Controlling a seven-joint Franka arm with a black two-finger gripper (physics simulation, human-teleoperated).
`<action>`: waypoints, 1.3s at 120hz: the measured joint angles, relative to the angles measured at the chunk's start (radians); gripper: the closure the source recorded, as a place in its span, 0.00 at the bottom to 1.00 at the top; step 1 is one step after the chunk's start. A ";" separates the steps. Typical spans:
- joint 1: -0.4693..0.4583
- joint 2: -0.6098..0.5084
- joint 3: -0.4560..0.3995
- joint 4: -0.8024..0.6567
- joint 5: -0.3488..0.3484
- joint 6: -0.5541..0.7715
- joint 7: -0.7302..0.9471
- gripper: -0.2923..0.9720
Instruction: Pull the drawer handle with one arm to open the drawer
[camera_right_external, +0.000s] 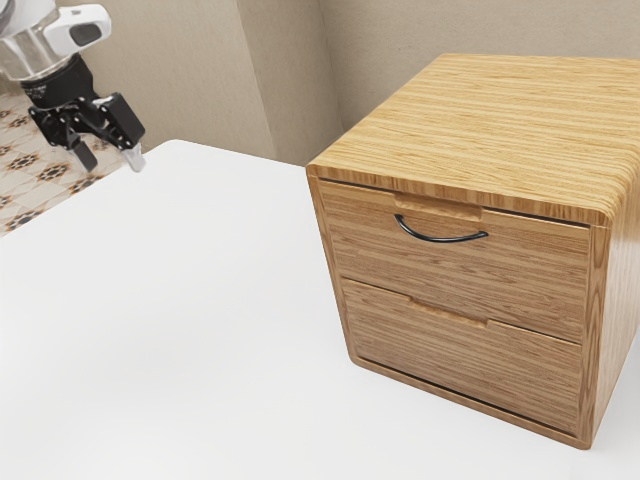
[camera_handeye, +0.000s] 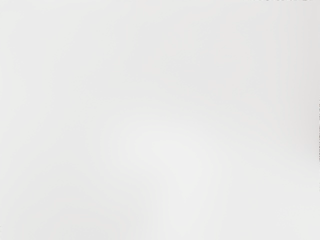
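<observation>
The gripper (camera_right_external: 108, 157), spread wide and empty, hangs over the table (camera_right_external: 200, 350); the handle (camera_right_external: 440, 237) lies well away and lower, level across its drawer (camera_right_external: 500, 272)

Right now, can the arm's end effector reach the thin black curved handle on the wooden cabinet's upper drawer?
Probably yes. The end effector hangs open at the exterior view's upper left, apart from the thin black curved handle, and only bare white tabletop lies between them.
</observation>
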 joint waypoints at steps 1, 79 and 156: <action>-0.002 -0.001 -0.001 0.001 0.003 0.000 0.000 0.25; -0.115 -0.400 -0.319 -0.307 0.082 -0.002 0.338 0.25; -0.016 -0.348 -0.690 -0.559 0.132 0.500 0.753 0.25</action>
